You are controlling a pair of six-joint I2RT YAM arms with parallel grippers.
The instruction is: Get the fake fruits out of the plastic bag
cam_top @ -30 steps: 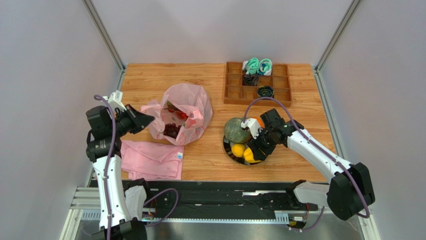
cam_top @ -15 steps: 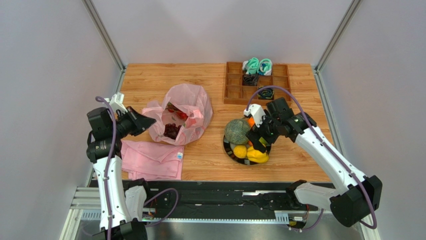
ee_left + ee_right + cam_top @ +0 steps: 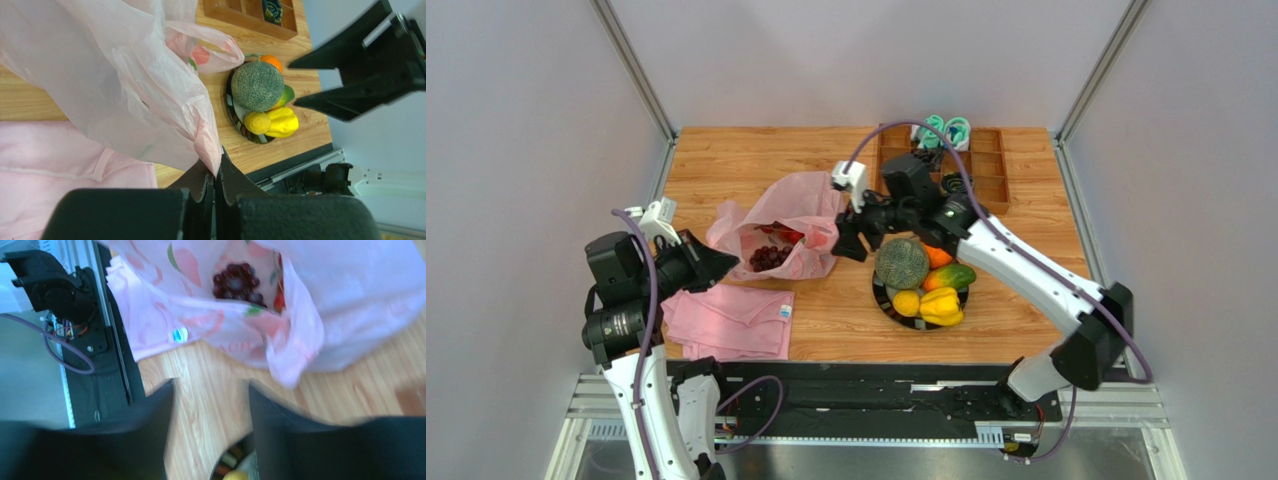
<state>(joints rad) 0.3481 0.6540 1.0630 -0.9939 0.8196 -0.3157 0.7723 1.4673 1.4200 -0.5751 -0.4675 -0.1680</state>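
Note:
The pink plastic bag (image 3: 801, 205) lies left of centre, its mouth held up. My left gripper (image 3: 724, 263) (image 3: 218, 167) is shut on the bag's (image 3: 125, 75) edge. Dark grapes (image 3: 769, 257) (image 3: 237, 282) and red berries (image 3: 788, 235) sit inside. My right gripper (image 3: 846, 240) (image 3: 207, 390) hovers open and empty at the bag's (image 3: 325, 300) right side. On a dark plate (image 3: 881, 296) rest the melon (image 3: 901, 263) (image 3: 257, 86), orange (image 3: 937, 256), a green-orange fruit (image 3: 953, 276), lemon (image 3: 907, 302) and yellow lobed piece (image 3: 939, 306).
A wooden tray (image 3: 986, 180) with teal and black items stands at the back right, just behind the right arm. A folded pink cloth (image 3: 731, 322) lies at the front left, below the bag. The metal rail runs along the near table edge.
My right gripper left the plate and swung left and back to the bag's side. A green-orange fruit now shows on the plate. The left gripper drew the bag's edge slightly toward the front.

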